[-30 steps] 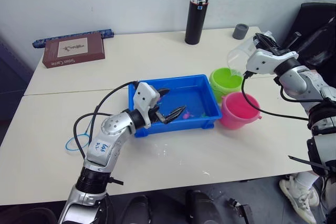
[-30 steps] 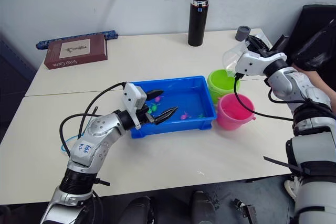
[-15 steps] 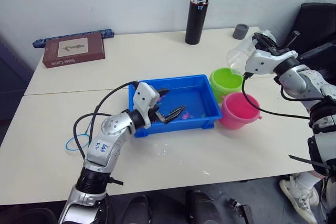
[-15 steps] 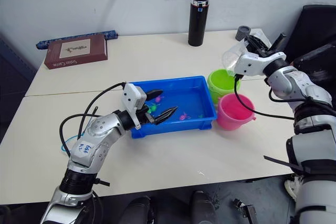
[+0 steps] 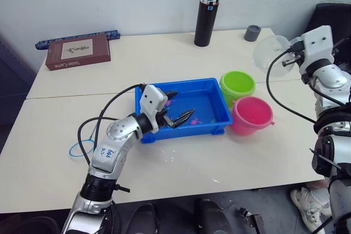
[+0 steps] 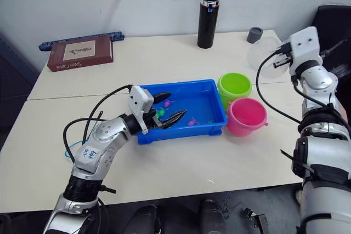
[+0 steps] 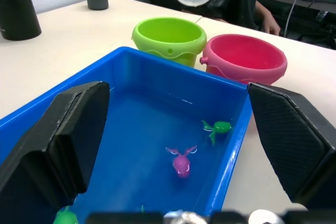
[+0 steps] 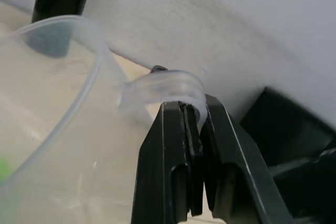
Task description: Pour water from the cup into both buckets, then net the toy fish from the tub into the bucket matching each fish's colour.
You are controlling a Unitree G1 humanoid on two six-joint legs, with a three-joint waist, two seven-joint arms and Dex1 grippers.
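Right end effector clenched on the handle of the clear measuring cup, cup held up in the air off to the right of the buckets, above the table edge, not over either pail. Left end effector released, fingers spread wide, hovering inside the left end of the blue tub, holding nothing.

Largest first: tub sits mid-table with the lime green bucket and pink bucket touching each other just beside its right end, green one farther back. A few tiny fish lie in the tub, e.g. a pink fish and green fish.

Water level in the buckets can't be judged. Cup looks empty or near empty, so pouring is probably done or the cup is being carried clear.

To do it well: keep the pinch on the thin handle firm so the cup doesn't swing, keep it upright, set it on bare table well apart from the buckets and the black flask, no drips over the tub.
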